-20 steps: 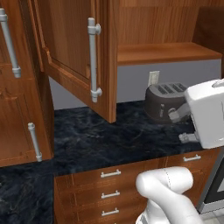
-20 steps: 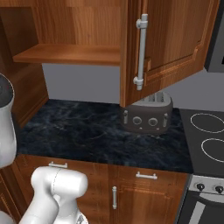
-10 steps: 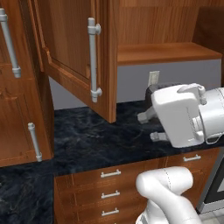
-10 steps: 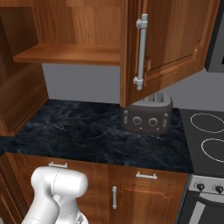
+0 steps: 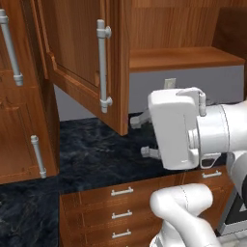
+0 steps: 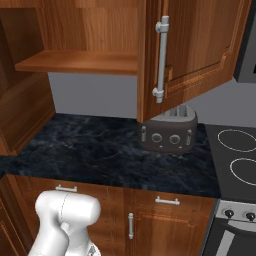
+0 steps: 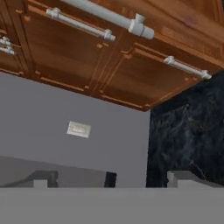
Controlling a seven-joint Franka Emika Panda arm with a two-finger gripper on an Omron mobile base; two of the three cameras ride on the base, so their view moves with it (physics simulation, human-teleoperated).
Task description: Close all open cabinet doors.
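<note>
Hanging open at ten o'clock above the dark tabletop [image 5: 101, 149], a cabinet door [image 5: 79, 58] waits unclosed (nothing shut yet); the pincer [image 5: 141, 135], fingers spread, hovers beside it.

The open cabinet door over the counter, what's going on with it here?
The open cabinet door hangs swung out from the wall cabinet, showing a bare shelf inside. The gripper is raised above the dark counter, just right of the door's edge and not touching it. Its fingers hold nothing. A toaster sits on the counter under the door. Nothing is closed yet.
</note>
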